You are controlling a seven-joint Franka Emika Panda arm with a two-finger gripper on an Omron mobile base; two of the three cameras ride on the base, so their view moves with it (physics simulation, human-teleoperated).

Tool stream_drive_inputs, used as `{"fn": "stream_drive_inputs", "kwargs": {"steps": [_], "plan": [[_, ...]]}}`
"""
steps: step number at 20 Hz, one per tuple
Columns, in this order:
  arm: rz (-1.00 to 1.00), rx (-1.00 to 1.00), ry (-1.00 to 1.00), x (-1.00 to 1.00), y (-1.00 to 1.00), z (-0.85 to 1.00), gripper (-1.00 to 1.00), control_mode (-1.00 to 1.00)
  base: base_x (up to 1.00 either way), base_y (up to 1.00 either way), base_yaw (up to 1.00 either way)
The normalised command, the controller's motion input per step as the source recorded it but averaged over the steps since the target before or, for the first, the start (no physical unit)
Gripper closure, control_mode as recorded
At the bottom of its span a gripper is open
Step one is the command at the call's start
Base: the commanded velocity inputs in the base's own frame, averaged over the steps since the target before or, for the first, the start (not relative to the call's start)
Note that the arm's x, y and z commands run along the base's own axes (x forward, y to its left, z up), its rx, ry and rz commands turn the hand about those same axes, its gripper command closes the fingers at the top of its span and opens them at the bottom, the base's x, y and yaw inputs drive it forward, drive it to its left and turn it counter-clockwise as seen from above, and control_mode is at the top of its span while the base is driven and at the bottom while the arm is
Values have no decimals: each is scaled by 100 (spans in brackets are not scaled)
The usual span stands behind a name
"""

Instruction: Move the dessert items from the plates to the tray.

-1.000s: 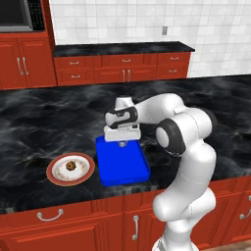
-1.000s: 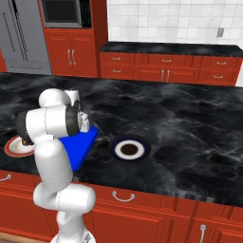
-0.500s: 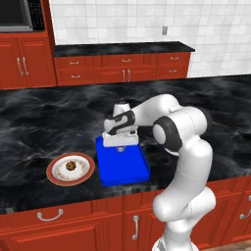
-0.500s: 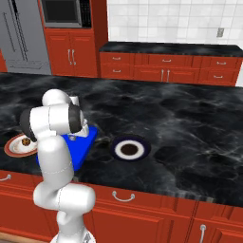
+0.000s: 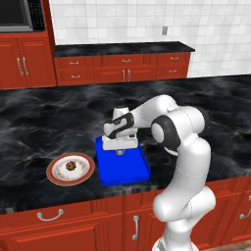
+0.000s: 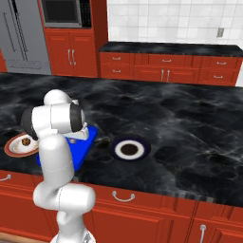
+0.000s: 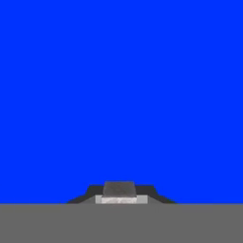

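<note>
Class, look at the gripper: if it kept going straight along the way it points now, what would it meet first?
Most likely the floor of the blue tray. The gripper points down over it, and blue lies ahead of the fingertips in the hand view. The gap left is unclear.

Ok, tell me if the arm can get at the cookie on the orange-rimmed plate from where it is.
Probably yes: the cookie lies uncovered on the plate, just beside the blue tray under the gripper, with bare counter between.

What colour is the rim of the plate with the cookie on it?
Orange-red, around a cream centre; the plate shows best in the left base view.
</note>
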Motion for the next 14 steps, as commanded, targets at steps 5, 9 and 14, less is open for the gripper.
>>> {"fn": "stream_drive_inputs", "kwargs": {"steps": [5,9,14], "plan": [[0,0,0,0,0,0,-100,-100,0,0,0],[0,0,0,0,0,0,-100,-100,0,0,0],[0,0,-4,-10,3,29,-100,-100,0,0,0]]}}
